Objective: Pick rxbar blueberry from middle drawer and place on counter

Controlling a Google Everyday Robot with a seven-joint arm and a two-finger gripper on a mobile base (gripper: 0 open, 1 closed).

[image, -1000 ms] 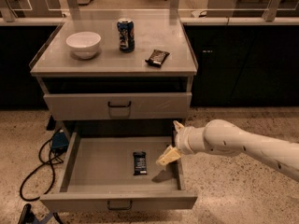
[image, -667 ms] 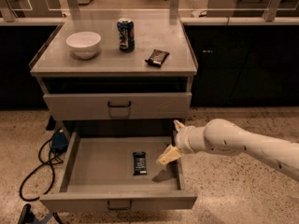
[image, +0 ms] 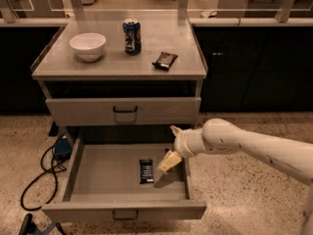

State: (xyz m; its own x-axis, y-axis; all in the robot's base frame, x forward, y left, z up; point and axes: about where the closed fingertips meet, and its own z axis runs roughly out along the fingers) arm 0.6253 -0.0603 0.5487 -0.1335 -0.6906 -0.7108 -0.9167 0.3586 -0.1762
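Observation:
The rxbar blueberry (image: 146, 171), a small dark bar with pale lettering, lies flat on the floor of the open middle drawer (image: 105, 177), right of its centre. My gripper (image: 170, 146) is open and empty. It hangs over the right part of the drawer, just right of the bar. Its lower finger (image: 167, 161) points down-left, close to the bar without touching it. The counter (image: 105, 66) is the pale grey top of the cabinet above.
On the counter stand a white bowl (image: 88, 46), a blue can (image: 132, 35) and a wider dark wrapped bar (image: 165, 60). The taller-fronted drawer (image: 122, 110) above is closed. A blue box and black cables (image: 49, 163) lie on the floor at left.
My gripper has shifted a little to the left, closer to the bar. The bar and the drawer have not moved.

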